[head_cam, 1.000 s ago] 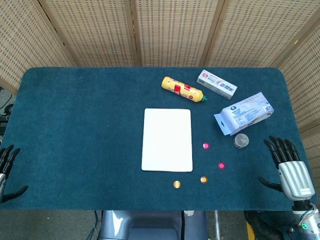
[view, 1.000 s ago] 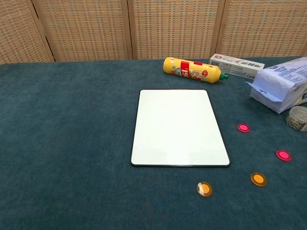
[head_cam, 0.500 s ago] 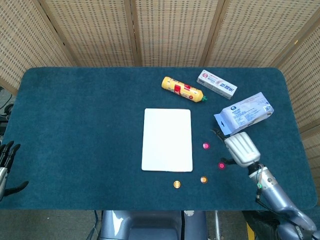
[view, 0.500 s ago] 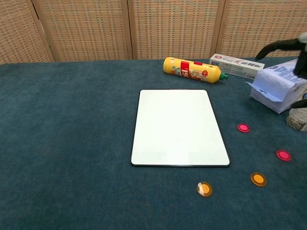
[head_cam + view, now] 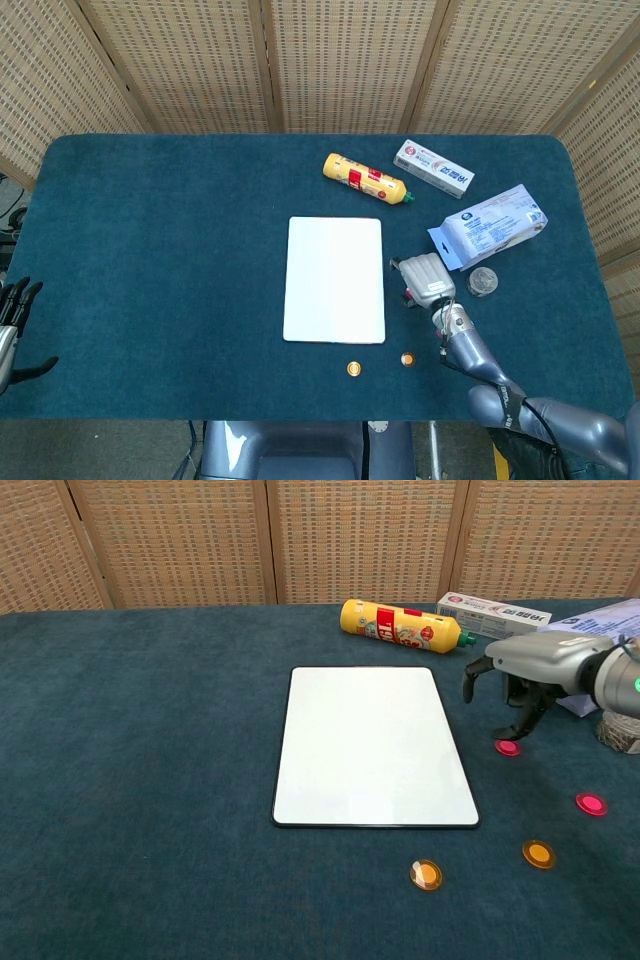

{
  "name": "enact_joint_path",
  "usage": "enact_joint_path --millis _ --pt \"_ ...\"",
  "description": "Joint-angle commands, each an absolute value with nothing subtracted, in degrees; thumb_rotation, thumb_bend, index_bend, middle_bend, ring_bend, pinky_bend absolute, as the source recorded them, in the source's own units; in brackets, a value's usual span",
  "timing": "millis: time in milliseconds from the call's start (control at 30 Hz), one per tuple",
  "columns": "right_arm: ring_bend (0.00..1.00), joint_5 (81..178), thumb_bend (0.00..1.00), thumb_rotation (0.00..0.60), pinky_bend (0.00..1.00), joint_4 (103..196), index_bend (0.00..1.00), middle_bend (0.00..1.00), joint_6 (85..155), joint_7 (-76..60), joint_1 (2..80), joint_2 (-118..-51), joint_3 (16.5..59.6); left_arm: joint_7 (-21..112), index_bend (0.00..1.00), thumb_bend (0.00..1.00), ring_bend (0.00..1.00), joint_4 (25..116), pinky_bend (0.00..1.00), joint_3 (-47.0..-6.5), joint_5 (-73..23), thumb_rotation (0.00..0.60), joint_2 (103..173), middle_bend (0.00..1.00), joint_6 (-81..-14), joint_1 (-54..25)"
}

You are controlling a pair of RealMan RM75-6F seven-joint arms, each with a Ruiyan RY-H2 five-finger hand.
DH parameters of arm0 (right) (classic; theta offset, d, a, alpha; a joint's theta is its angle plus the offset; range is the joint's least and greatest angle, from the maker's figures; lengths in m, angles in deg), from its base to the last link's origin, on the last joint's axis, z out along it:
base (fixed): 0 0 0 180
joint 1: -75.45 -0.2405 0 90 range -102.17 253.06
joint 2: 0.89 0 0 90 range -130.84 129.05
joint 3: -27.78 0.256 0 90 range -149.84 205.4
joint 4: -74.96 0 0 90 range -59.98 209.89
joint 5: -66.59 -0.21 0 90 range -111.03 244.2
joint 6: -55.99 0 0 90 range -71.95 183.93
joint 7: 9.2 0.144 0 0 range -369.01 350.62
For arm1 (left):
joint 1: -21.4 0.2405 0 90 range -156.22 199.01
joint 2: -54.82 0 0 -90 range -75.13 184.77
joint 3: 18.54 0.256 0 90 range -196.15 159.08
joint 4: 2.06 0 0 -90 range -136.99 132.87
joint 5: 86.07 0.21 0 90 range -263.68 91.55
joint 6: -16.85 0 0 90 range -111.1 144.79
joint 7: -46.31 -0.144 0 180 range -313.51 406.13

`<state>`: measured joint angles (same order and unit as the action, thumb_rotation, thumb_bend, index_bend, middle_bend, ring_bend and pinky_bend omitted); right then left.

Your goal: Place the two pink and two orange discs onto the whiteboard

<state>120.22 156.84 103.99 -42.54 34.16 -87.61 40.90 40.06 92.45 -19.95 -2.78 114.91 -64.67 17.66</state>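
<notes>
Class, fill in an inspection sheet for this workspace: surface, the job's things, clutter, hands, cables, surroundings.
Surface: blue cloth table.
Job's things: whiteboard bare; two pink discs and two orange discs lie on the cloth to its right and front.
Clutter: yellow bottle lying down, toothpaste box, white packet, small round container.
Hands: right hand over the nearer-board pink disc, fingers pointing down, holding nothing; left hand at the table's edge, open.
Cables: some at the table's front edge and left side, one along the right arm.
Surroundings: woven screens.
</notes>
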Motion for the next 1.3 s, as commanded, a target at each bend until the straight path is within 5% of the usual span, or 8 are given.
enact_joint_path --millis 33,1300 --pt "0.92 116.8 0.34 0.600 1.00 155.1 0.33 0.99 104.3 -45.3 32.3 -89.7 40.0 40.2 0.00 0.00 0.00 92.5 0.00 -19.9 -2.9 0.600 114.8 0.00 -64.5 17.5" --pt "0.92 119.6 0.34 0.600 1.00 147.5 0.40 0.99 106.0 -41.2 33.1 -92.0 34.5 40.0 0.00 0.00 0.00 92.7 0.00 -19.4 -2.9 0.600 114.8 0.00 -64.5 17.1"
